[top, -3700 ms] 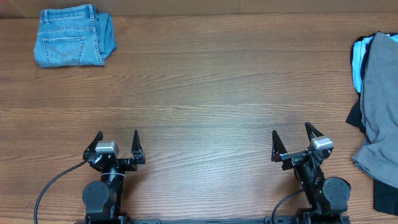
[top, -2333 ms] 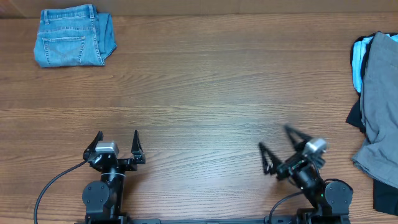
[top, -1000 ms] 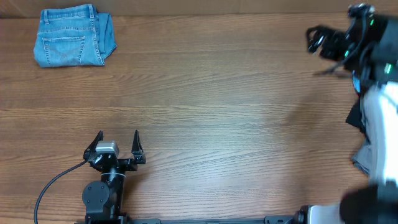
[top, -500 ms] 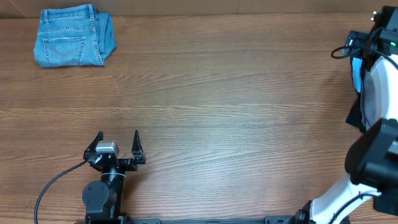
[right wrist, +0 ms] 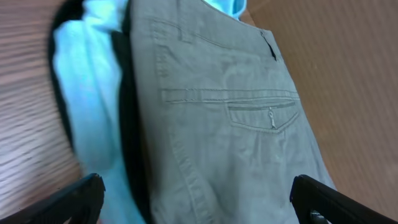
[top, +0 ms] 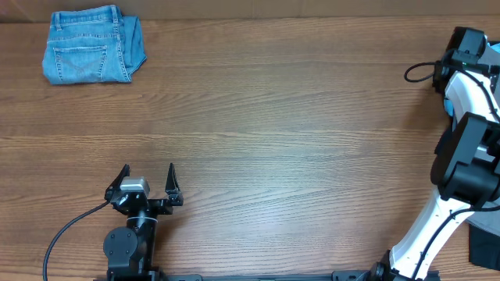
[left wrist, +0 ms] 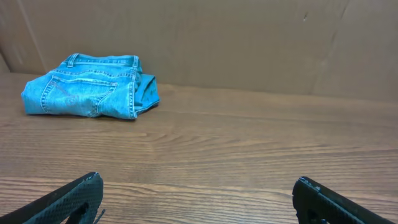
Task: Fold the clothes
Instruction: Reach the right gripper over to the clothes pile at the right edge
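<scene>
The grey garment (right wrist: 236, 143) fills the right wrist view, with its waistband and slit pocket facing up. It lies on top of a pile at the table's far right. My right gripper (right wrist: 199, 208) is open and empty just above it, one finger on each side of the view. In the overhead view my right arm (top: 469, 148) reaches over the pile and hides the grey garment. My left gripper (top: 148, 186) is open and empty at the front left, and it also shows in the left wrist view (left wrist: 199, 202).
A light-blue garment (right wrist: 87, 124) and a black one (right wrist: 129, 130) lie under the grey garment's left edge. Folded blue denim jeans (top: 92, 45) sit at the back left corner and also show in the left wrist view (left wrist: 87, 87). A dark item (top: 484, 248) lies at the front right edge. A brown wall backs the table.
My right arm has swung from the front of the table to the far right and now reaches over the clothes pile. The left arm has not moved.
</scene>
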Robot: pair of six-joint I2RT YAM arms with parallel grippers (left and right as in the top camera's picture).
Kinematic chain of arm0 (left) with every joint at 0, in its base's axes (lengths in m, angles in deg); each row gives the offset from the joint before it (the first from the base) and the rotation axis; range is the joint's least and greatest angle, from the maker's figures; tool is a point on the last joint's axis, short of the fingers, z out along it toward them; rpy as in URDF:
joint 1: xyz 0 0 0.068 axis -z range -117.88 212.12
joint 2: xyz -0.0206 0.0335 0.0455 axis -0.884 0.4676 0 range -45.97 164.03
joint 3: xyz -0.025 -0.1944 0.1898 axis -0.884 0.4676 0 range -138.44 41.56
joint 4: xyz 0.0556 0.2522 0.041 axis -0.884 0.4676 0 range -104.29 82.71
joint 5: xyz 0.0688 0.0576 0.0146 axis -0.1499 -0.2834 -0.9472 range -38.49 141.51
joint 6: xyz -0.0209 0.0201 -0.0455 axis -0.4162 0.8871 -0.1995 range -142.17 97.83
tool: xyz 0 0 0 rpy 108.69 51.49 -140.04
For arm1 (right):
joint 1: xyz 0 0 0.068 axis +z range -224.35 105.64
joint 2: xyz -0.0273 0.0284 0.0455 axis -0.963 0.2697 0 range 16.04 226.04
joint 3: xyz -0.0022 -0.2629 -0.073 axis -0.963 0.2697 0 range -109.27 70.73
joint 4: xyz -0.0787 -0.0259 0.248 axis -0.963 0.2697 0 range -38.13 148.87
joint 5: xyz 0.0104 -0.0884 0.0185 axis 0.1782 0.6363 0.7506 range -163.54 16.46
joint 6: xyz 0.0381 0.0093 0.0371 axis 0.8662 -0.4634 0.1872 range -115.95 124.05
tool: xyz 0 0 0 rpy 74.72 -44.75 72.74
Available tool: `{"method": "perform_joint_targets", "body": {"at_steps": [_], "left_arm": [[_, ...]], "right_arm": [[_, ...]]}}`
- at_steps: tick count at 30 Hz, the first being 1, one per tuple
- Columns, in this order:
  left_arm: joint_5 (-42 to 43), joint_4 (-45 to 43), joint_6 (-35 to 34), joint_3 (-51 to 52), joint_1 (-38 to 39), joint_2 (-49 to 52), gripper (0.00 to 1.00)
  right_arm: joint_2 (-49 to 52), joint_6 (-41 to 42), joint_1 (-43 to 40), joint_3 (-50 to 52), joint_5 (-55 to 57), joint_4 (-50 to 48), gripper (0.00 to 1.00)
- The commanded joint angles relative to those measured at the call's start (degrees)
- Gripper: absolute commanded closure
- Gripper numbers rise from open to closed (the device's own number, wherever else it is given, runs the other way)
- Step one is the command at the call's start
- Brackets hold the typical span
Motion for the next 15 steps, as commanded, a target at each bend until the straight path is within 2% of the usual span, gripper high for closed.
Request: {"method": "perform_joint_targets", "body": {"at_steps": [1,4,15], "left_arm": [[0.6,0.0,1.3,0.2,-0.3,-0.6,0.0],[0.6,0.0,1.3,0.2,-0.3,-0.6,0.0],[0.6,0.0,1.3,0.2,-0.3,-0.6,0.0]], "right_arm": [[1.4,-0.4,-2.0,-1.1,1.5,-1.2,0.04],[1.9,-0.4,-3.4,-1.1,-1.2,-1.0,0.1],[3.3,0.2,-4.9,-1.1,-12.1,-1.0,0.09]]}}
